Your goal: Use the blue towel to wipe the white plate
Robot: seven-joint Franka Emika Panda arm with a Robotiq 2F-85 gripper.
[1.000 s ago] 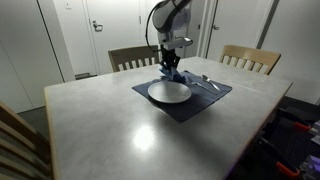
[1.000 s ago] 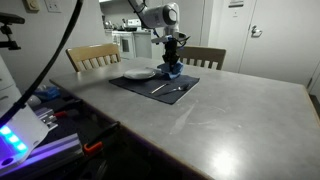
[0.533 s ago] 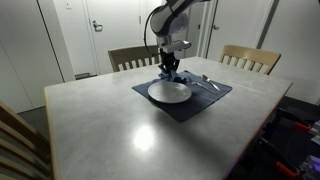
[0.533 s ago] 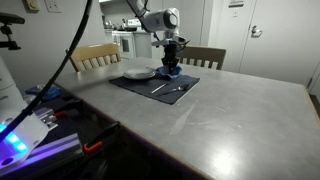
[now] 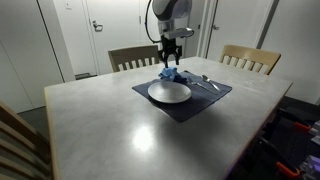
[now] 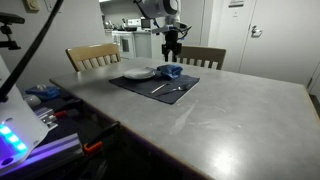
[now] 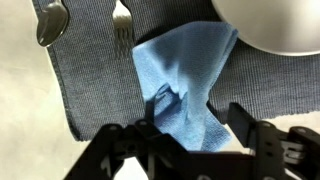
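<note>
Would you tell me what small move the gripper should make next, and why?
Probably lift further up, clear of the blue towel. The gripper hovers open above it, and the towel lies crumpled on the dark placemat beside the white plate, just let go, so the gripper can move away.

Soft overhead light, blurry wrist view
</note>
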